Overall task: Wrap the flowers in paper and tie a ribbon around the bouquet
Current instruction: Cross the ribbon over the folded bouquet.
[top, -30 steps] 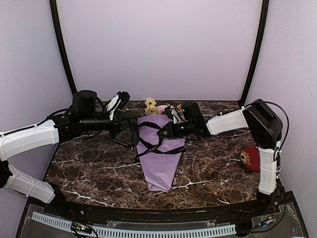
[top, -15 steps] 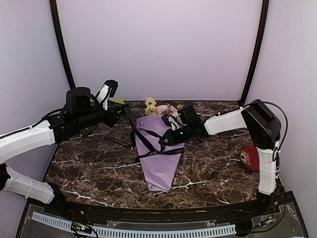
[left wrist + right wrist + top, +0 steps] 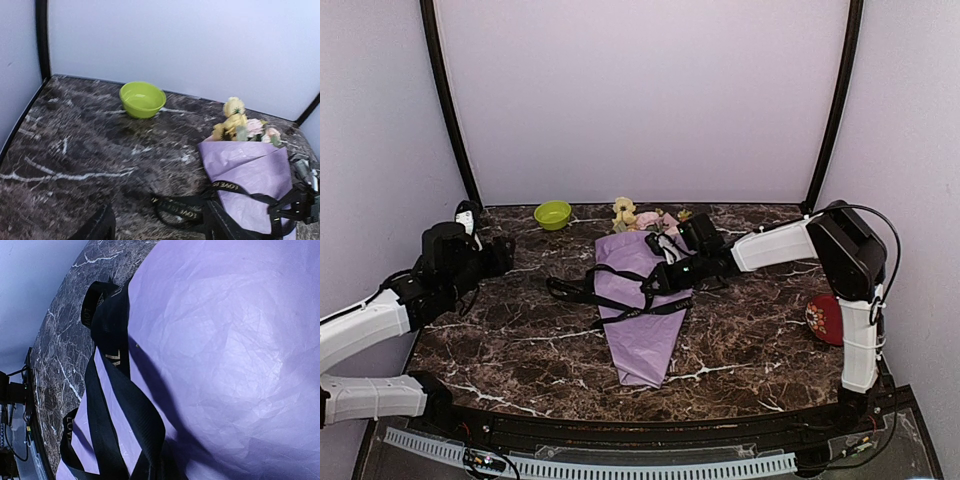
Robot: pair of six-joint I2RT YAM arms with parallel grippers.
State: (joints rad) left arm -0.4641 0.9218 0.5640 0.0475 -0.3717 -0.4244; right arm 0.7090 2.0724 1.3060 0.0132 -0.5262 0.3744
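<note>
Top external: right gripper (image 3: pixel 657 279) pinches ribbon (image 3: pixel 575 291) atop bouquet (image 3: pixel 642 340); left gripper (image 3: pixel 503 252) wide, apart.

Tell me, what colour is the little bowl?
The bowl is lime green, clearest in the left wrist view.

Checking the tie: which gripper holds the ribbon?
The right gripper, shut on the ribbon over the bouquet; the left gripper is open and empty, far left.
</note>
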